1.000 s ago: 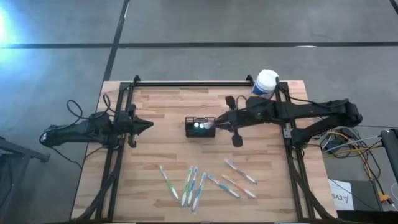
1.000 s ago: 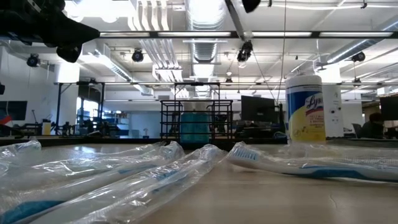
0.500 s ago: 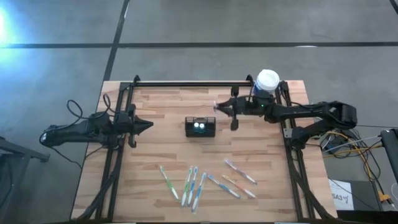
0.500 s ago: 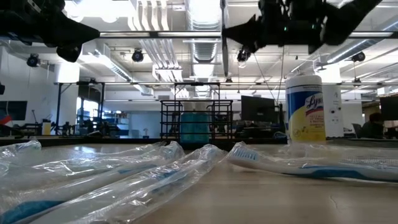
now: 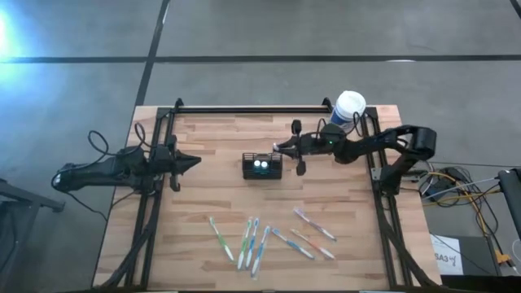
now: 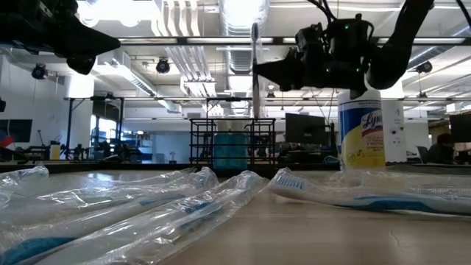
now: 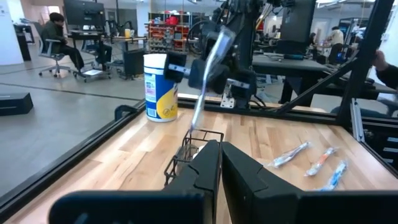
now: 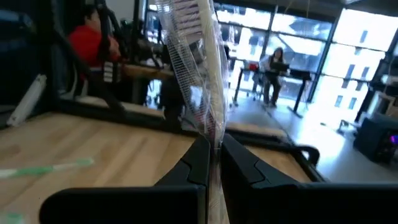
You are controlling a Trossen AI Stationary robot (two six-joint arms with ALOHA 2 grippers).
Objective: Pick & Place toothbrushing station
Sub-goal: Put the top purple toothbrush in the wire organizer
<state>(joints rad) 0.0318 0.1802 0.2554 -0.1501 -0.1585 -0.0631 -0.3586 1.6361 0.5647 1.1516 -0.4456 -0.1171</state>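
Note:
The black wire-mesh caddy (image 5: 262,166) stands on its base at the table's middle; it also shows in the low view (image 6: 234,141) and the left wrist view (image 7: 198,144). My right gripper (image 5: 282,149) is just right of and above it, shut on a plastic-wrapped toothbrush (image 6: 255,66). The toothbrush stands upright, and its lower end is at the caddy's top rim (image 7: 194,127). My left gripper (image 5: 194,161) is shut and empty, left of the caddy. My right gripper pinches the wrapped toothbrush between its two fingers, on the handle (image 8: 213,140) below the wrapped bristle end (image 8: 189,37). The fingers come level from the table's right side and lie across it. The toothbrush stands upright, lifted clear of the table, its lower end at the caddy's rim.
A yellow canister with a white lid (image 5: 348,109) stands at the far right corner behind my right arm. Several wrapped toothbrushes (image 5: 248,241) (image 5: 312,232) lie on the near half of the table. A black frame rail (image 5: 252,109) runs along the far edge.
My right gripper has drawn back from the caddy toward the far edge, then come down and back toward the caddy. The toothbrush it holds has turned from slanted to upright and now stands lower, at the caddy's top.

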